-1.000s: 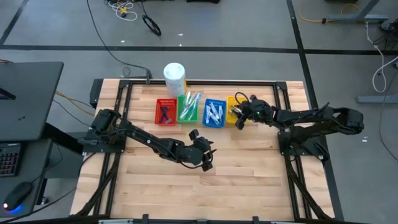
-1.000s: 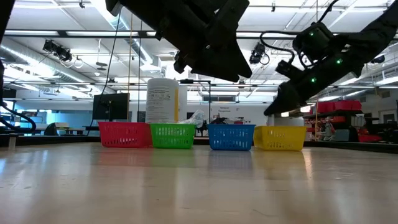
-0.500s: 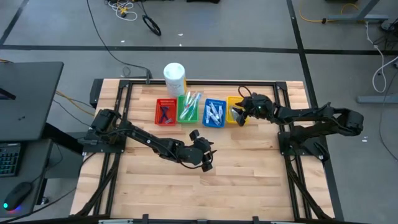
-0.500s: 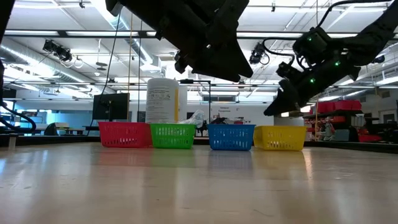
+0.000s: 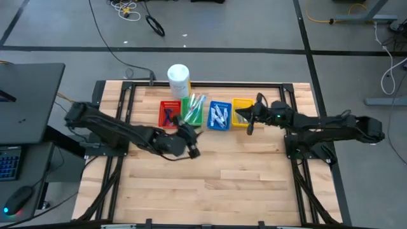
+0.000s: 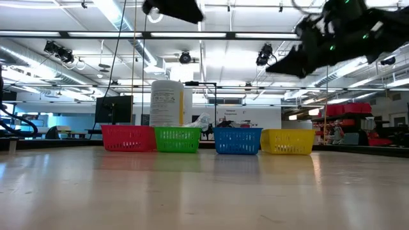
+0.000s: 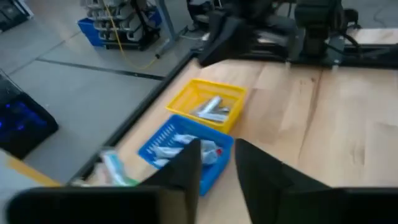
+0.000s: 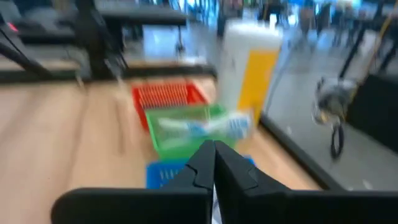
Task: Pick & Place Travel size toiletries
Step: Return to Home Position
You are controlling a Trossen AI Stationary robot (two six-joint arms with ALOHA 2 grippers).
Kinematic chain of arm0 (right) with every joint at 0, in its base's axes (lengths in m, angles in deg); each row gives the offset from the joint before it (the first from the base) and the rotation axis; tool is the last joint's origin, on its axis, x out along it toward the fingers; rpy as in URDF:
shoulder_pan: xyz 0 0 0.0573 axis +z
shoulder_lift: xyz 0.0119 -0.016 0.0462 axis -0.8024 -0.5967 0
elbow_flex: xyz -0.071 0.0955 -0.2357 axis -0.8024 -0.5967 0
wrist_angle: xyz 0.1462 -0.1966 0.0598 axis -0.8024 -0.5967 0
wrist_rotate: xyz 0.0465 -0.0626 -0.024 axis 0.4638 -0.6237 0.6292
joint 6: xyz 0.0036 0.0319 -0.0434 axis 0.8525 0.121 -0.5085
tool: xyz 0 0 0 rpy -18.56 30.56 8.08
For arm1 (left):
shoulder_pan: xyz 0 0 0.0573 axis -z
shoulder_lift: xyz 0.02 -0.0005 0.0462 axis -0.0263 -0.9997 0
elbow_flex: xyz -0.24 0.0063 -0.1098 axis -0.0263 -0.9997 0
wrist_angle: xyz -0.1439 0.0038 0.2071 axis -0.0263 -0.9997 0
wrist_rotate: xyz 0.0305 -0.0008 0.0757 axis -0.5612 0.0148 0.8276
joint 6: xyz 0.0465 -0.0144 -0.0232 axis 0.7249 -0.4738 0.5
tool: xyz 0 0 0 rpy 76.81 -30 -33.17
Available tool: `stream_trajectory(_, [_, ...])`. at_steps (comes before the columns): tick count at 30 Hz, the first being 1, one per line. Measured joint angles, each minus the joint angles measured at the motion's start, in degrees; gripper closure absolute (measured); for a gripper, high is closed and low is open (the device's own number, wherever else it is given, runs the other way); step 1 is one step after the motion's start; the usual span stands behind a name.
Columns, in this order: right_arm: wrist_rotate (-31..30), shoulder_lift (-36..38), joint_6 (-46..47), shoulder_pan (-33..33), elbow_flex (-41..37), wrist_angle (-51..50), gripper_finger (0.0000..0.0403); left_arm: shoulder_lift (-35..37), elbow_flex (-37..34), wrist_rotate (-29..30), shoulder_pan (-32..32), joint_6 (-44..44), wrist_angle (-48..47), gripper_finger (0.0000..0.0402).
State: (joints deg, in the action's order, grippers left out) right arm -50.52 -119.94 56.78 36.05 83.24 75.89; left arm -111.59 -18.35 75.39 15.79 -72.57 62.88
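Note:
The travel size toiletries lie in four small bins in a row at the table's far side. Dark blue razors are in the red bin (image 5: 168, 114), toothbrushes in the green bin (image 5: 193, 111), white tubes in the blue bin (image 5: 219, 116) and silvery tubes (image 7: 210, 109) in the yellow bin (image 5: 240, 113). My left gripper (image 5: 192, 146) hangs high above the table, just nearer than the green bin. It is open, with a narrow empty gap (image 7: 217, 149). My right gripper (image 5: 249, 126) hangs high over the yellow bin's left side, shut on nothing (image 8: 214, 149).
A large white canister (image 5: 179, 79) stands upright behind the red and green bins at the far edge. Bare wooden table (image 5: 241, 178) lies on the near side of the bins. Both arms hang well above the bins in the low view.
My left gripper has risen and drawn back toward the table's left and far side, from mid-table to just short of the green bin. My right gripper has risen from just above the yellow bin to well above it.

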Motion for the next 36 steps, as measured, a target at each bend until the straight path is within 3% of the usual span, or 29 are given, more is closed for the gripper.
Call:
stream_trajectory(7, [2.84, 14.18, -0.53, 3.27, 0.00, -3.29, 0.0400, 11.77, 0.00, 3.64, -0.11, 3.13, -14.22, 0.0392])
stream_trajectory(12, [6.52, 25.16, -0.74, 3.27, 0.01, -10.85, 0.0401, 19.44, 0.00, 6.95, -0.72, 1.70, -23.36, 0.0390])
stream_trajectory(20, [8.91, 39.79, -1.74, 3.49, -0.01, -31.52, 0.0402, 28.70, -1.90, 3.53, -0.47, -3.68, -32.55, 0.0392])
stream_trajectory(25, [13.34, 45.79, -3.23, 3.49, -0.02, -33.35, 0.0402, 36.44, -11.40, 3.79, -0.26, -3.24, -28.63, 0.0390])
stream_trajectory(29, [14.09, 50.56, -4.49, 3.51, -0.68, -35.26, 0.0402, 44.98, -23.05, 2.64, -0.26, -2.12, -18.17, 0.0397])
stream_trajectory(36, [19.46, 56.72, -3.86, 3.49, -6.22, -33.27, 0.0403, 61.46, -42.32, -10.20, -0.26, 14.31, 6.97, 0.0389])
